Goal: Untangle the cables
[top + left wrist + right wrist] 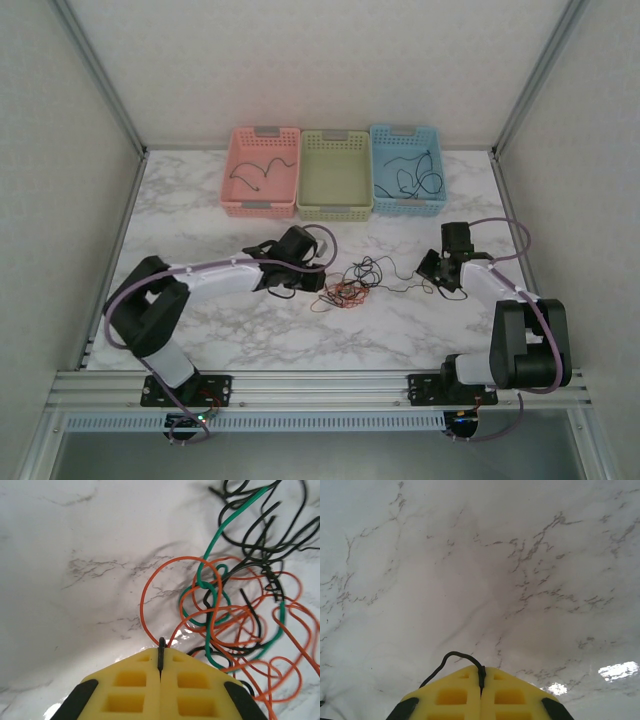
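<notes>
1. White marble-patterned desk [250,330], smooth and glossy with grey veins, enclosed by pale panels and a metal frame.
2. The cables [352,282] lie in a loose heap at mid-desk between the two arms. They are hair-thin, flexible wires in black, red-orange and green, looped and knotted through one another.
3. The left hand [312,284] sits at the heap's left edge, touching it. The left wrist view shows its yellow fingers [127,690], blocky with square recesses, clenched tip to tip on a black cable end [161,652]. An orange loop curves just beside that end.
4. The right hand [432,270] sits to the right of the heap, a little apart from it. The right wrist view shows its own yellow fingers [517,695] pressed together, grasping a black cable [451,656] that arches away to the left.
5. Three perforated plastic baskets stand side by side at the far edge: pink basket [262,205], green basket [335,208] and blue basket [408,205]. The pink and blue ones hold dark wires.
6. Hard to make out: where each pinched strand runs within the heap. Several loops are cut off at the right edge of the left wrist view.
</notes>
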{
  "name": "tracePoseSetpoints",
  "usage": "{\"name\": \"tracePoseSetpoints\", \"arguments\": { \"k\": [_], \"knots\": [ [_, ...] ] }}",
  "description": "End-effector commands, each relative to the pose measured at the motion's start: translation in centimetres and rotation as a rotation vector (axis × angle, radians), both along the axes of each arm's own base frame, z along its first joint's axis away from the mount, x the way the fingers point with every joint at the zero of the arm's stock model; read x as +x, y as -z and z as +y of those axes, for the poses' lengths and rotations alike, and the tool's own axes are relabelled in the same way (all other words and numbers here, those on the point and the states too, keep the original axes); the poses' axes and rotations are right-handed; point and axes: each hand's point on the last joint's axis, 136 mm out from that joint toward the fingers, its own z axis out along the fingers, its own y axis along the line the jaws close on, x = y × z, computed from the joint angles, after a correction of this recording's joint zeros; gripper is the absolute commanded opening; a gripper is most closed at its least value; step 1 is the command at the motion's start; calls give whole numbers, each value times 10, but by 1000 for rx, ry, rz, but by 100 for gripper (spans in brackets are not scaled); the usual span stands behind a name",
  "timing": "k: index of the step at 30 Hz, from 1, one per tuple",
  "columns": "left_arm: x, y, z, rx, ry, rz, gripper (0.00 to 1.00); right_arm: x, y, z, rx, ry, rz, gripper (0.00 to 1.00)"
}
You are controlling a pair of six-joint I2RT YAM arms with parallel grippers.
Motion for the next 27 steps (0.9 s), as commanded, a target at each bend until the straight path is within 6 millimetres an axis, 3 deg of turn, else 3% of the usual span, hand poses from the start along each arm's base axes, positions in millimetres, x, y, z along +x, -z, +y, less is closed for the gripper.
{"name": "tracePoseSetpoints", "arguments": {
  "k": [1,5,8,11,14,23,27],
  "knots": [
    [11,-38,20,-37,-95,-81,0,0,2,3,4,-17,3,0],
    [25,-82,59,-81,-254,-170,0,0,1,1,-4,-11,1,0],
    [37,-114,118,-95,-496,-232,0,-1,-1,-2,-20,0,-11,0],
    [35,-134,171,-107,-679,-264,0,-1,0,-2,-21,0,-6,0],
    [28,-149,199,-114,-748,-293,0,-1,0,-2,-21,1,-2,0],
    [13,-182,234,-101,-823,-375,0,-2,1,-3,-26,3,5,0],
    [15,-197,208,-172,-689,-353,0,-2,0,-2,-22,-1,0,0]
  ]
}}
